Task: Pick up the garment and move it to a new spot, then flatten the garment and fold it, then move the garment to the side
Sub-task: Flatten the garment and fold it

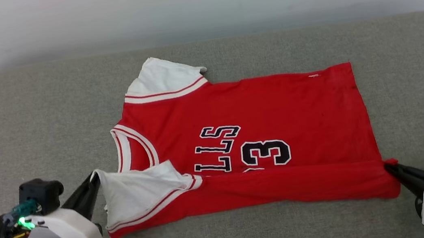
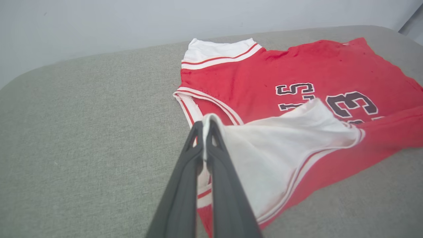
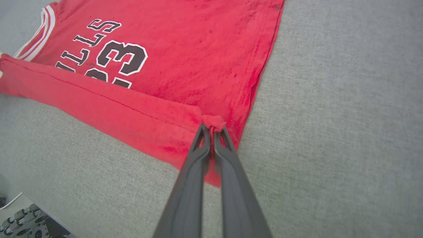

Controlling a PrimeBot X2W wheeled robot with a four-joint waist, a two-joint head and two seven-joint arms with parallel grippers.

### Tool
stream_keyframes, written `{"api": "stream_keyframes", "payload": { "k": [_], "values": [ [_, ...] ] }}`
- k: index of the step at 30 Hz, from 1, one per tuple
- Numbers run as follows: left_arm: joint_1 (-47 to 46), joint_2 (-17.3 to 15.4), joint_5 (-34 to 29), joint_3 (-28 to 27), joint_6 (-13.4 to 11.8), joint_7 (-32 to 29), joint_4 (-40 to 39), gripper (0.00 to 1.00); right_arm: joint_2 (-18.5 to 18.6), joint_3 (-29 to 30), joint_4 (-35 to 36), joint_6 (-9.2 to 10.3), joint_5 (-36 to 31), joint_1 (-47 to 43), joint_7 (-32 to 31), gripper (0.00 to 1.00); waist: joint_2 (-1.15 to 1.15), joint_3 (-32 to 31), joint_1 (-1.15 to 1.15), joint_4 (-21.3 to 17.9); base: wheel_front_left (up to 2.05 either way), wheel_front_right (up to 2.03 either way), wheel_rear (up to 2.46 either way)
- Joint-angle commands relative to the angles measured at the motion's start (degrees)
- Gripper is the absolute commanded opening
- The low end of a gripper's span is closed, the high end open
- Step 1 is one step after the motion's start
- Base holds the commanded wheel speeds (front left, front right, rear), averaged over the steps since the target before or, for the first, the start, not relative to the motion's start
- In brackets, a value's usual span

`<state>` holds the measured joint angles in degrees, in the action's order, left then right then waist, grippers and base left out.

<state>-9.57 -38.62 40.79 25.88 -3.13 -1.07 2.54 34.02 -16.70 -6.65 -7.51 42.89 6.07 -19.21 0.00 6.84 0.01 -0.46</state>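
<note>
Mid-frame: garment lies on grey surface, lower edge folded up over print. Lower left: left tool clamped tight on white sleeve tip. Lower right: right tool pinching red hem corner.

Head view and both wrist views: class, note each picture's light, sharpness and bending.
Head view: soft even light, shirt print crisp, a green lamp glares. Left wrist view: left gripper and white sleeve look soft, cushion edge bows. Right wrist view: cushion weave sharp beside the right gripper.
</note>
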Motion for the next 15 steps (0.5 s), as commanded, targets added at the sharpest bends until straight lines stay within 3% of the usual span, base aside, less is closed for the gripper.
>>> {"api": "stream_keyframes", "payload": {
  "k": [1, 15],
  "values": [
    [-2.24, 0.21, -0.20, 0.11, 0.65, -0.50, 0.68, 0.00, -0.33, -0.04, -0.38, 0.05, -0.19, 1.94, -0.35, 0.00, 0.00, 2.74, -0.01, -0.71, 0.00, 0.00, 0.00],
    [-16.08, 2.69, -2.40, 2.80, 6.09, -1.66, 13.83, 0.00, -0.43, -1.77, -5.13, 0.05, -0.93, 10.28, -0.28, 0.00, 0.00, 11.05, -0.01, -1.26, 0.00, 0.00, 0.00]
  ]
}}
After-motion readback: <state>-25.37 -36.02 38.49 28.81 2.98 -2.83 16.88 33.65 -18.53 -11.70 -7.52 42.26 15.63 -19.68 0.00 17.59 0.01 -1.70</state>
